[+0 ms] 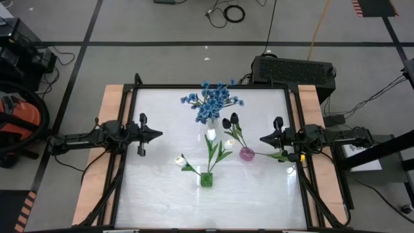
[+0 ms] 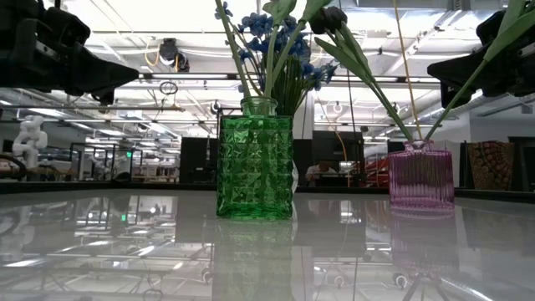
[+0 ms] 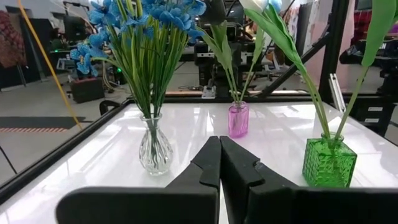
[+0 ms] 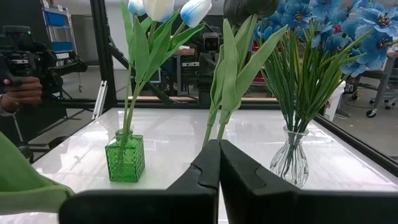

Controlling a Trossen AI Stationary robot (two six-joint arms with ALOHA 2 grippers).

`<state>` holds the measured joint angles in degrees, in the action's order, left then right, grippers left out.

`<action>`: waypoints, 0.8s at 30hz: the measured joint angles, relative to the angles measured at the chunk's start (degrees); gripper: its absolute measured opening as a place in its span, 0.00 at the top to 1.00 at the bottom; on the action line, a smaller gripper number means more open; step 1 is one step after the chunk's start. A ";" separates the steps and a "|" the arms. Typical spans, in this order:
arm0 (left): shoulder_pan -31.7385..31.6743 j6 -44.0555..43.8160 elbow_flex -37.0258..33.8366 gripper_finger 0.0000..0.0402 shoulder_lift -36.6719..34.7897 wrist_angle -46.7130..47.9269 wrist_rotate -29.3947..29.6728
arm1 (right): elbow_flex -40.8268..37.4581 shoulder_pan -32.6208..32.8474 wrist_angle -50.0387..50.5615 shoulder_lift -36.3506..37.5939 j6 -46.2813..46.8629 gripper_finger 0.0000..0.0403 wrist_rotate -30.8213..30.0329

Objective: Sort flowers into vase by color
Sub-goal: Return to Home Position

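Hovering above the white desk [image 1: 155,194], the left jaws sit pressed together and empty near its left rim, and the right jaws do the same near its right rim. Between them stand 3 vases: a green studded glass vase [image 1: 206,179] holding white tulip buds [image 1: 211,134], a pink ribbed glass vase [image 1: 247,154] with dark near-black tulip buds [image 1: 231,120], and a clear glass vase [image 3: 155,148] of small blue blossoms [image 1: 210,100]. Sorting looks finished. A long green leaf [image 1: 279,155] leans from the pink vase toward the right jaws, so that nearer arm should retreat straight outward.
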<state>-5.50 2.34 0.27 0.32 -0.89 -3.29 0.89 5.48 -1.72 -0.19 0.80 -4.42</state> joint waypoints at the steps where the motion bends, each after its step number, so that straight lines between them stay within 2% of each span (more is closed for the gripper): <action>1: 0.00 0.02 0.00 0.99 0.00 0.00 0.00 | 0.00 0.00 0.00 0.00 0.00 1.00 -0.01; 24: 0.00 1.02 0.00 0.99 0.00 0.00 0.42 | -0.02 0.00 -0.10 0.00 -0.59 1.00 -0.35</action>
<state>-5.50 3.36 0.27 0.32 -0.88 -2.87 0.86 5.48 -1.82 -0.19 0.21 -4.77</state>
